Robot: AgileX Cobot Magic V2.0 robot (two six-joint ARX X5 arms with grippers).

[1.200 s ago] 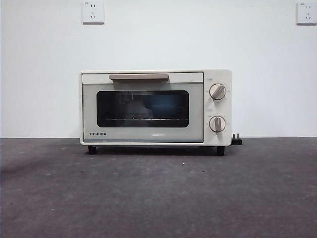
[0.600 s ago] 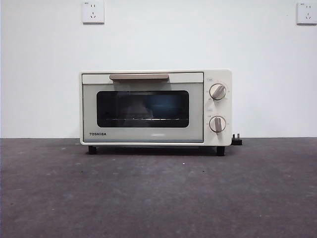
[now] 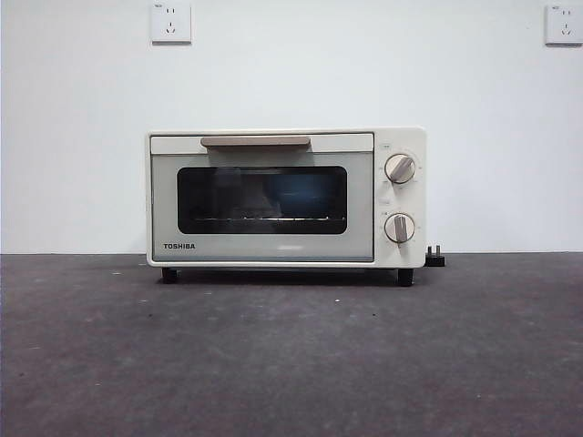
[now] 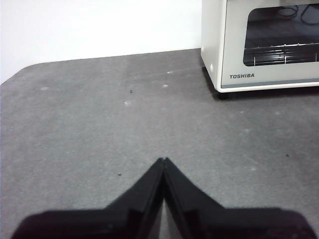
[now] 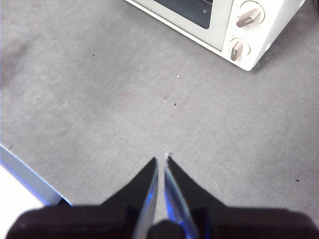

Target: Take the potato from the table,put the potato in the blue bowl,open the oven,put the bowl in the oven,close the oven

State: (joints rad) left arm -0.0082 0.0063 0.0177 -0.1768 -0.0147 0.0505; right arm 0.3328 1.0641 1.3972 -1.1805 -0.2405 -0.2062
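Your left gripper (image 4: 163, 160) has its jaws pressed together, holding nothing, above bare surface (image 4: 99, 129). Your right gripper (image 5: 162, 158) also has its jaws closed to a thin slit, empty, over the same grey surface. In the front view no arm shows. The oven (image 3: 286, 198) stands in the middle of that frame, at the far side of the surface, its door shut and the beige handle (image 3: 255, 141) at the top. Through the dark glass you see something blue (image 3: 305, 193) on the rack, most likely the blue bowl. You cannot see the potato.
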